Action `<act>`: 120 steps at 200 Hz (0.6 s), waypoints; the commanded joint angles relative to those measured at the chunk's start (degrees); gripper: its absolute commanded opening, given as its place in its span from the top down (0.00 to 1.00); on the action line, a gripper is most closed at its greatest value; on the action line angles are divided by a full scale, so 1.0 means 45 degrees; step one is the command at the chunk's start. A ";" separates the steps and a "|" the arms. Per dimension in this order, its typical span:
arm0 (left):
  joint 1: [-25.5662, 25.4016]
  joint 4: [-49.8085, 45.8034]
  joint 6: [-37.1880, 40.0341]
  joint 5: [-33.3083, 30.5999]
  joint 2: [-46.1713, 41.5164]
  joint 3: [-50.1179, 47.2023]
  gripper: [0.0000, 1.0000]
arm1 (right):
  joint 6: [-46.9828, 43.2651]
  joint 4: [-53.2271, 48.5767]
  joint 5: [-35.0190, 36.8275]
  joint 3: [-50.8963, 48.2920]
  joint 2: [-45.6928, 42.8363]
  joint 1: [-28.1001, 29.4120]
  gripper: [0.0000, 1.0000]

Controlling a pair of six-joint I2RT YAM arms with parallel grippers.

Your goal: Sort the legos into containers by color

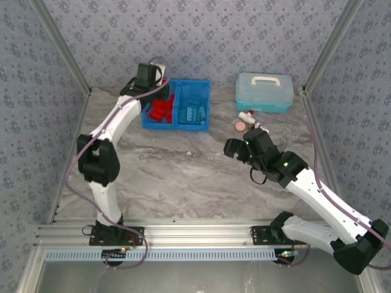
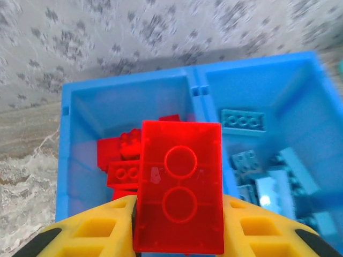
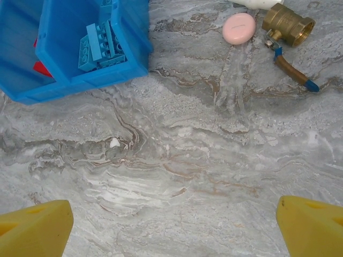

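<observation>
— So, what lies around the jaws, biggest first?
— Grey marbled tabletop (image 3: 177, 160) runs bare between the yellow fingers (image 3: 37, 225) of the right gripper (image 3: 174, 227), which stand spread wide and grip nothing. Ahead of them, to the left, sits the bright blue open-topped plastic bin (image 3: 107, 75).
— And the left gripper (image 2: 179, 214)?
— Its jaws are pinched on a red studded plastic brick (image 2: 179, 155), hollow underside toward the camera, over the bin's left compartment.
— What's inside?
— Red bricks (image 2: 123, 171) just beyond the held one, and light blue bricks (image 2: 268, 182) ahead-right, past the divider. A small pink disc (image 3: 239, 28) lies ahead-right of the right jaws.
</observation>
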 commanded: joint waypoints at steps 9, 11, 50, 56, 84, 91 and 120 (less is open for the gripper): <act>0.0337 -0.2356 -0.0419 -0.0158 0.2397 0.3083 0.64 | 0.0296 -0.0407 0.0515 -0.0082 -0.0563 0.0122 0.00; 0.0345 -0.2442 -0.0436 -0.0143 0.2527 0.3260 0.63 | 0.0320 -0.0426 0.0524 -0.0084 -0.0570 0.0127 0.00; 0.0342 -0.3535 -0.0670 0.0116 0.4365 0.6035 0.55 | 0.0404 -0.0636 0.0760 -0.0213 -0.0893 0.0122 0.00; 0.0348 -0.3596 -0.0729 0.0150 0.4421 0.6311 0.54 | 0.0393 -0.0645 0.0776 -0.0202 -0.0917 0.0120 0.00; 0.0347 -0.3667 -0.0915 0.0433 0.4056 0.6931 0.44 | 0.0298 -0.0606 0.0866 -0.0228 -0.0847 0.0117 0.00; 0.0336 -0.3673 -0.0963 0.0499 0.3785 0.6914 0.44 | 0.0281 -0.0572 0.0900 -0.0262 -0.0807 0.0124 0.00; 0.0275 -0.3236 -0.1314 0.0764 0.1528 0.5304 0.42 | -0.0214 -0.0647 0.1260 -0.0360 -0.0718 -0.0081 0.00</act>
